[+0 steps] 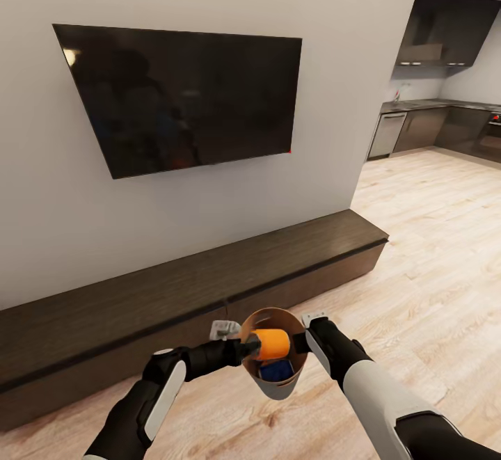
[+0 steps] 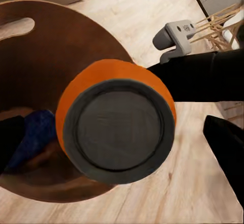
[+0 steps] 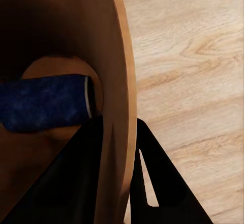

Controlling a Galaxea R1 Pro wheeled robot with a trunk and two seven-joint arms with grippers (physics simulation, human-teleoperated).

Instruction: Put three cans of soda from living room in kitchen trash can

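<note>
Soda cans in two places: orange can (image 1: 272, 344) lying sideways over the mouth of the trash can (image 1: 278, 385), let go by the left gripper (image 1: 248, 349); dark blue can (image 1: 277, 371) lying on its side at the bottom of the same bucket. Third can not visible. Left wrist view: orange can (image 2: 116, 127) end-on, grey top facing the camera, one dark finger (image 2: 222, 135) on each side, clear of it, above the orange-brown interior of the trash can (image 2: 61, 46), with the blue can (image 2: 31, 135) low inside and a slot near the rim. Left gripper open around the orange can. Right gripper (image 1: 305, 342) clamped on the bucket rim from the robot's right side, bucket held up off the floor between the two arms. Right wrist view: two dark fingers (image 3: 84, 178) straddling the wall of the trash can (image 3: 119, 92), one inside and one outside, narrow on the rim; blue can (image 3: 46, 102) lying across the bottom. Behind the bucket, long low dark-wood cabinet (image 1: 174, 286) along a pale wall, with a black wall-mounted screen (image 1: 181, 94) above it. Pale plank floor (image 1: 424, 251) running off to the right toward the kitchen (image 1: 445, 98), with dark grey cabinets and a grey counter well away in the background.
</note>
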